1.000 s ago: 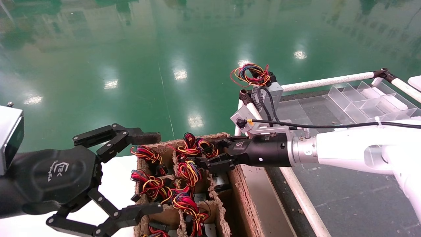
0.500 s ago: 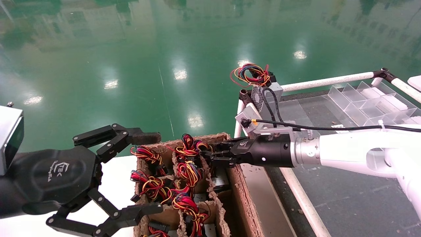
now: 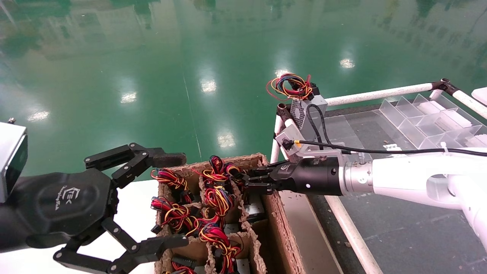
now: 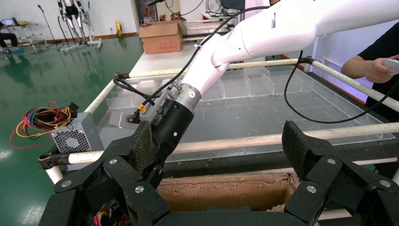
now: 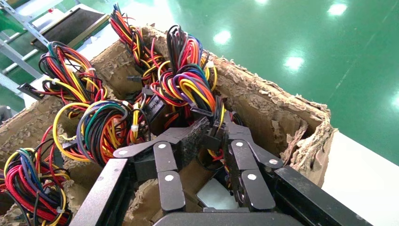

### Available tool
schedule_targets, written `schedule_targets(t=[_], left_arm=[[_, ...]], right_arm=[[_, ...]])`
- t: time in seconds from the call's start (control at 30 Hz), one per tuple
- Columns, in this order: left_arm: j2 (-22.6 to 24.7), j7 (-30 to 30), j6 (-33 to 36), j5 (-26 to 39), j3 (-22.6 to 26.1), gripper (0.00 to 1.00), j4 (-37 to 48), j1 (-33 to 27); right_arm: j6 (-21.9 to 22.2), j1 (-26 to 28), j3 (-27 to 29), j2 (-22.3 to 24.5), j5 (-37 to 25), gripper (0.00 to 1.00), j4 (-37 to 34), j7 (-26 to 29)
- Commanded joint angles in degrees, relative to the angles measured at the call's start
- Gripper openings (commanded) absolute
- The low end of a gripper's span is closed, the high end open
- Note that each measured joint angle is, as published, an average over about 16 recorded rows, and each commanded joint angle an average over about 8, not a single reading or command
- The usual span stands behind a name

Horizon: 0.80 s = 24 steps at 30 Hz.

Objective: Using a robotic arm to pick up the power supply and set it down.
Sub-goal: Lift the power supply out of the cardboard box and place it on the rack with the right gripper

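My right arm (image 3: pixel 411 177), white with a black wrist, reaches into the back right cell of a torn cardboard box (image 3: pixel 283 232). Its gripper (image 3: pixel 245 182) is shut on a black connector and red and yellow wires of the power supply's bundle (image 5: pixel 188 84). Between the fingers (image 5: pixel 244 155) the right wrist view shows the unit's silver-grey face (image 5: pixel 215 195) down in the cell. My left gripper (image 3: pixel 173 199) hangs open and empty at the box's left side, and its wide-apart pads (image 4: pixel 141 143) frame the right arm's wrist (image 4: pixel 171 125).
Several other wire-bundled units (image 3: pixel 173 213) fill the box's cells. A like grey unit (image 3: pixel 312 108) with a loose coil (image 3: pixel 291 86) stands on the table corner. A white tube rail (image 3: pixel 350 232), a clear divider tray (image 3: pixel 430 118) and a person's hand (image 4: pixel 376 70) lie to the right.
The right gripper's fingers have closed on the wires at the box's back right cell, and the wrist has shifted slightly right and down. The left gripper has not moved.
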Motion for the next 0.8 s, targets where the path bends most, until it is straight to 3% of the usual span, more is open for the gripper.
schedule_targets(t=[0.03, 0.8], left_arm=[[0.0, 0.0, 0.0, 0.0, 0.0, 1.0, 0.0, 0.0], [-0.01, 0.01, -0.01, -0.01, 0.02, 1.0, 0.0, -0.01]], right_arm=[[-0.04, -0.1, 0.09, 0.05, 0.12, 0.0, 0.02, -0.09], [-2.51, -1.74, 3.01, 1.48, 4.32, 0.0, -1.18, 2.04]])
